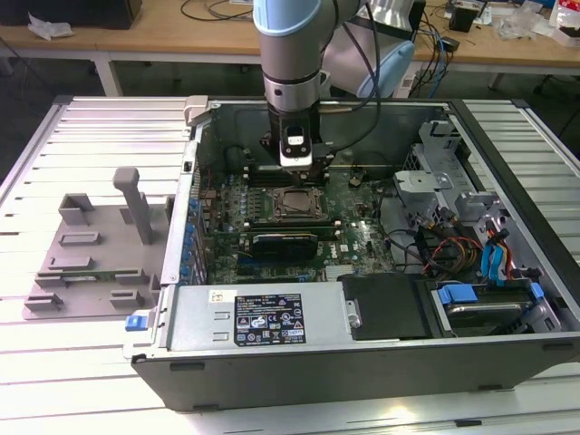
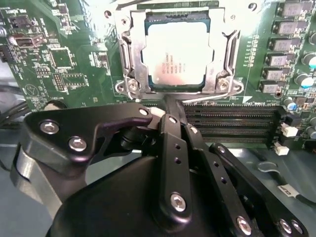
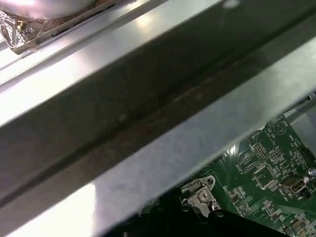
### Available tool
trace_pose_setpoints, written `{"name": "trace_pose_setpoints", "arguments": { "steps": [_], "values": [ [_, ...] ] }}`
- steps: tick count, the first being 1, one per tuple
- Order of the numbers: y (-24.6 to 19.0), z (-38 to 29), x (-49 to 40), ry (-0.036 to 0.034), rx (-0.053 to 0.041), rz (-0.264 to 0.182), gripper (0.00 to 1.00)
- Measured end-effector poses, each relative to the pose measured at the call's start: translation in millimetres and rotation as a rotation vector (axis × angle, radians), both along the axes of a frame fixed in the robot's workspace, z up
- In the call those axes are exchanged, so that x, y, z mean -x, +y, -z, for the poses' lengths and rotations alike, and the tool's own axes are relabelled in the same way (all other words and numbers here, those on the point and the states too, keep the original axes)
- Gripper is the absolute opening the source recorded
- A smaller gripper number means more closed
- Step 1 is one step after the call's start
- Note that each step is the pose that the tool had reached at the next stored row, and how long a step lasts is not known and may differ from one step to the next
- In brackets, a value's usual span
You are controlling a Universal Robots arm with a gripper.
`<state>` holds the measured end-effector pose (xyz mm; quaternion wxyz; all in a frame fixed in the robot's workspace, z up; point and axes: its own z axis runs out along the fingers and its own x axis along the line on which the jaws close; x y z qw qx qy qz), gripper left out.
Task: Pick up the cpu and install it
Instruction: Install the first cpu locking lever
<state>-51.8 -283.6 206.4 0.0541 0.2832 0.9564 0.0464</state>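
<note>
Slatted metal table (image 1: 82, 136) carries open computer case (image 1: 362, 353). Chip (image 2: 175, 54) sits in socket frame (image 2: 129, 64) on green board (image 2: 64, 64). Gripper (image 2: 170, 101) closed, empty, beside memory slots (image 2: 232, 123).

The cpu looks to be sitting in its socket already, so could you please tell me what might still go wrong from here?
1. The hand hangs right at the socket frame; a sideways drift could knock the frame or nudge the cpu.
2. The memory slots lie just beside the fingers, so they might get scraped.
3. Whether the cpu lies fully flat cannot be told; if not, the socket underneath may suffer.
</note>
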Motion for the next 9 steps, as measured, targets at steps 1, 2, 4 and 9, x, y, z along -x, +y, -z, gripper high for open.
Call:
{"name": "trace_pose_setpoints", "arguments": {
  "steps": [1,2,4,9],
  "values": [
    [0.0,0.5,-0.3,0.0003,-0.0002,0.0,0.11],
    [0.1,0.6,-2.5,0.0,-0.0022,0.0,0.11],
    [0.2,0.7,-5.4,-0.0003,-0.0093,0.0,0.11],
    [0.2,-5.1,-5.6,-0.0012,-0.0259,0.0,0.11]
  ]
}}
